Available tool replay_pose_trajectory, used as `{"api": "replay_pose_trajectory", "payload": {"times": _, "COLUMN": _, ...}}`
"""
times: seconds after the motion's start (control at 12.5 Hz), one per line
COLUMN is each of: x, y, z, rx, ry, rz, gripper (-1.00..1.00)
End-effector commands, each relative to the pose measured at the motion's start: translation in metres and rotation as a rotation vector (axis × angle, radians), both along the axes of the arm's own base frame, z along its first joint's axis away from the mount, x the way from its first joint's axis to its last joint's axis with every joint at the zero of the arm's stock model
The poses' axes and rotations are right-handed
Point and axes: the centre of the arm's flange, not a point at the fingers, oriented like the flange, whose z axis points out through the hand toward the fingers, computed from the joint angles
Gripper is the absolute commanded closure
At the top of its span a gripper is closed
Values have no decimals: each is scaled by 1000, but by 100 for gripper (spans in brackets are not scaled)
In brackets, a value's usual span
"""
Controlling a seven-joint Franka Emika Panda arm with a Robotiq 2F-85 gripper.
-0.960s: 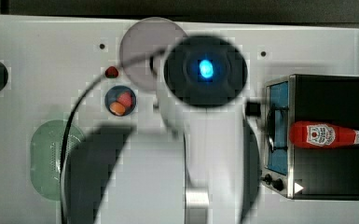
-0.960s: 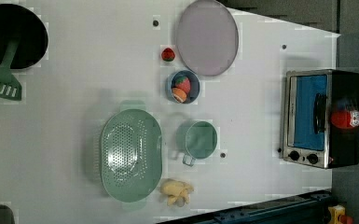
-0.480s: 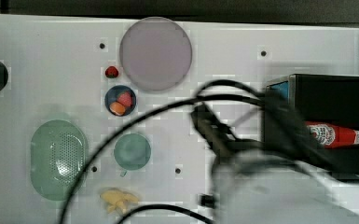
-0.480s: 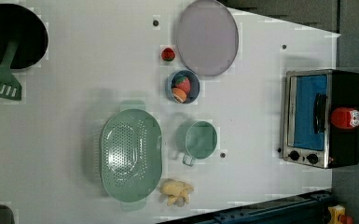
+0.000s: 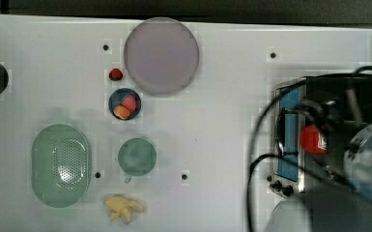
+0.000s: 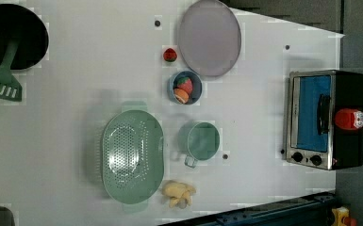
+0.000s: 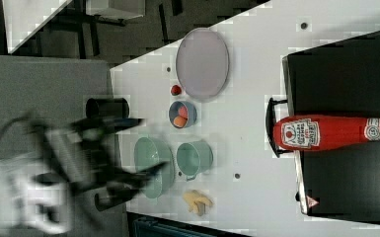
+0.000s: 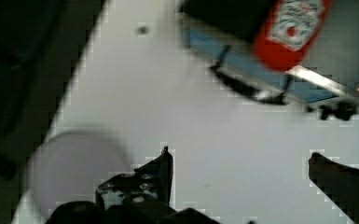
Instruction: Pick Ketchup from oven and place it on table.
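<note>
The ketchup, a red bottle with a white cap and label, lies on its side on the black top of the oven. Its base sticks out over the door handle. The left view shows the ketchup on the oven in the same way. In the top view my blurred arm hangs over the oven and covers most of the ketchup. In the wrist view my gripper is open and holds nothing. It hangs above the white table, short of the ketchup and the oven door.
On the table stand a lilac plate, a strawberry, a blue bowl of fruit, a green cup, a green colander and a banana. A black pan and green spatula lie at the left view's left.
My arm has swept from the middle of the top view to its right and now hangs over the oven. The ketchup and the other things have stayed put.
</note>
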Motion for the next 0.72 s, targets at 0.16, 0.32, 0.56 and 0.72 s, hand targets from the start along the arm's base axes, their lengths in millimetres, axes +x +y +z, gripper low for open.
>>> {"api": "replay_pose_trajectory", "payload": {"times": 0.16, "x": -2, "y": -89, "z": -65, "rx": -23, "ry": 43, "rz": -195, "gripper": -100}}
{"api": "replay_pose_trajectory", "payload": {"times": 0.32, "x": 5, "y": -116, "z": -101, "rx": -47, "ry": 64, "rz": -244, "gripper": -100}}
{"api": "replay_pose_trajectory", "payload": {"times": 0.56, "x": 13, "y": -147, "z": -150, "rx": -55, "ry": 63, "rz": -317, "gripper": -100}}
{"api": "replay_pose_trajectory", "payload": {"times": 0.72, "x": 16, "y": -155, "z": -181, "rx": -20, "ry": 80, "rz": -360, "gripper": -100}}
